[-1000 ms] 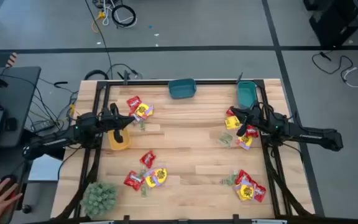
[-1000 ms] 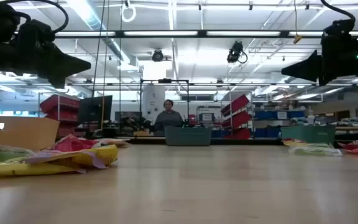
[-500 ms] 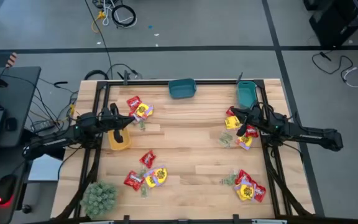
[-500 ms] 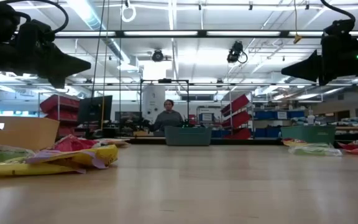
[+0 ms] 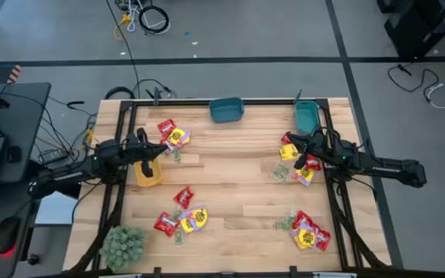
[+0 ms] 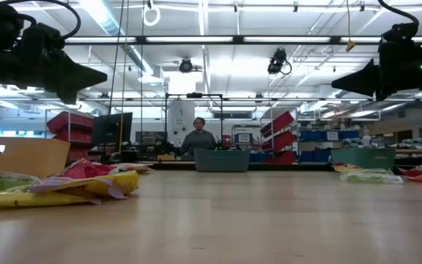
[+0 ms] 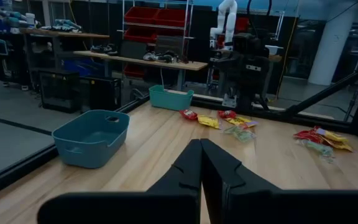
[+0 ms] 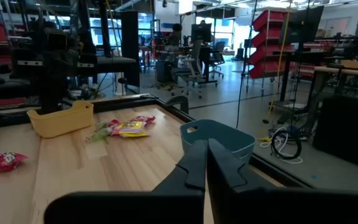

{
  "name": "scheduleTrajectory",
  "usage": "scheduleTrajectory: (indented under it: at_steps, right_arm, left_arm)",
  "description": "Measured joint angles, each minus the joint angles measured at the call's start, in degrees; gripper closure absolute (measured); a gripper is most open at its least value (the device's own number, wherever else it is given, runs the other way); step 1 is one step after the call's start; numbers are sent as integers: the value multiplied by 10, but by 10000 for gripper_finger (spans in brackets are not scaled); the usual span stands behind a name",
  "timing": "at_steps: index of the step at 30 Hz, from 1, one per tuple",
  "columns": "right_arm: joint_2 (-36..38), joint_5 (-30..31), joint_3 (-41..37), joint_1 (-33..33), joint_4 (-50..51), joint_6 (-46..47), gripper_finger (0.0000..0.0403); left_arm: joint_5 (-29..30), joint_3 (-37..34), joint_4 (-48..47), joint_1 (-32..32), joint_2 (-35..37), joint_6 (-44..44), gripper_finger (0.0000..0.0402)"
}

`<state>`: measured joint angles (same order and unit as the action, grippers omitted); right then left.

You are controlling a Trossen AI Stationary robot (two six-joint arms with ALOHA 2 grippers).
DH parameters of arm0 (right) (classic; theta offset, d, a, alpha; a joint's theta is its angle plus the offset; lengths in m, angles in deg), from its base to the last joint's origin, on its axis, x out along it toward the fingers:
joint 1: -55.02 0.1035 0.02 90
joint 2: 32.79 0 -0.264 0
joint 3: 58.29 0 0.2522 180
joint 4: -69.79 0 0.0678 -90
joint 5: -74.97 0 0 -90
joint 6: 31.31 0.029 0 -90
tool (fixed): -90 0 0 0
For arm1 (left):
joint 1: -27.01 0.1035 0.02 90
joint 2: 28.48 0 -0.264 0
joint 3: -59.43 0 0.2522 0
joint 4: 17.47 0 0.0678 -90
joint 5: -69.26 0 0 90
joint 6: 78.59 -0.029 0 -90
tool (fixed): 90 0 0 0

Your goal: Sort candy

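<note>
Hand seen earlier at mouse (image 5: pixel 8 232) withdrawn from high view. Left gripper (image 5: pixel 158 151) and right gripper (image 5: pixel 290 140) held closed, empty, unmoved; candy (image 5: pixel 182 215) untouched.

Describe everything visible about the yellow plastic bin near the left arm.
The yellow plastic bin is a small open-topped tub with a flared rim, standing upright on the wooden table near its left edge. In the high view the shut left gripper hangs over it, hiding part of its rim, so no contents can be made out. In the right wrist view it appears as a shallow tub, with candy packets lying beside it, apart from it.
</note>
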<state>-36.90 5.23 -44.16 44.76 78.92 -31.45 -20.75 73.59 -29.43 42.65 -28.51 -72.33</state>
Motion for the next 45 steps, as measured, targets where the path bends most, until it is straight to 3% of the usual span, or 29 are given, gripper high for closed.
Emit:
scheduleTrajectory:
  at_steps: [39,45]
  right_arm:
    - [0,0,0,0,0,0,400]
    - [0,0,0,0,-51,0,400]
  left_arm:
    - [0,0,0,0,0,0,394]
    - [0,0,0,0,0,91,394]
